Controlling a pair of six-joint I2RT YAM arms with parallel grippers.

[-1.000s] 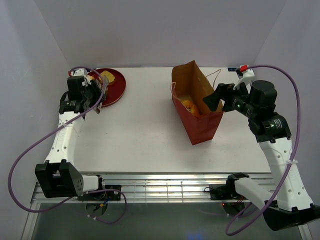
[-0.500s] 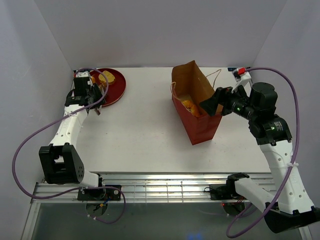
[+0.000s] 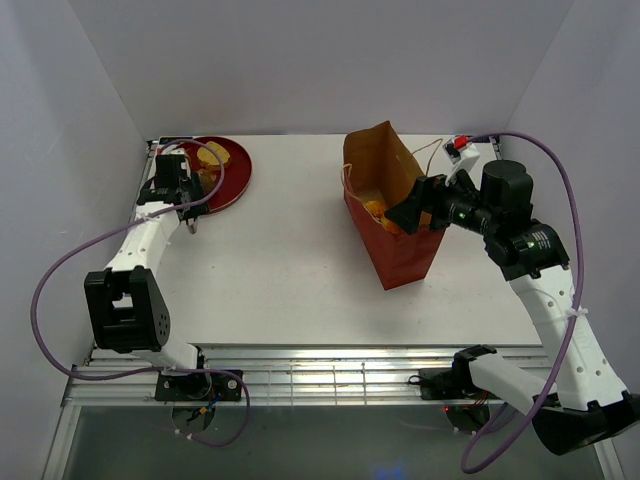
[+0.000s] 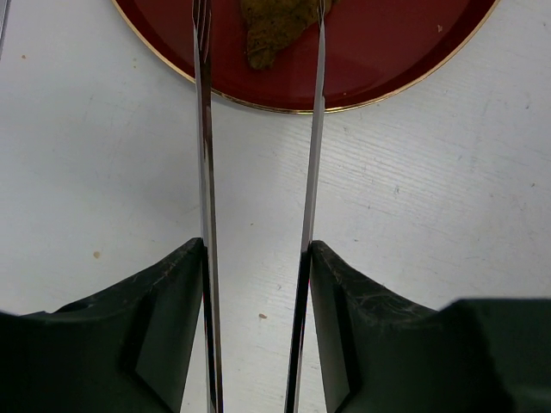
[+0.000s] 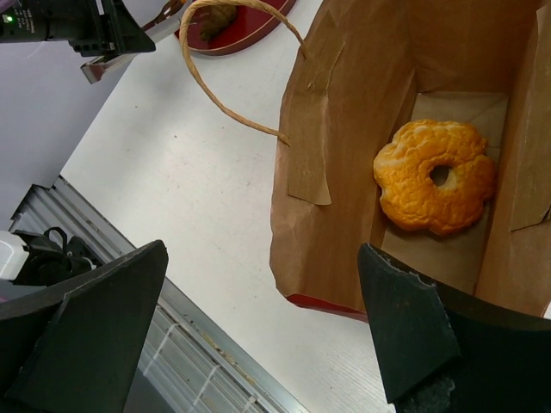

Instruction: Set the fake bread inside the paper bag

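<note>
**Already one bun bagged**

Below the spread, empty right end effector [image 5: 263,258], an orange ridged toy bun [image 5: 413,185] lies inside the tall reddish-brown paper bag [image 5: 344,86]. The left end effector [image 4: 260,17], prongs parted, flanks a brown bread piece [image 4: 271,30] on the round red plate [image 4: 405,52], presumably ready to pinch it.

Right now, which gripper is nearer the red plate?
Left. The left gripper sits at the rim of the red plate, jaws open and reaching over it. The right gripper is far across the table, over the open paper bag.
</note>
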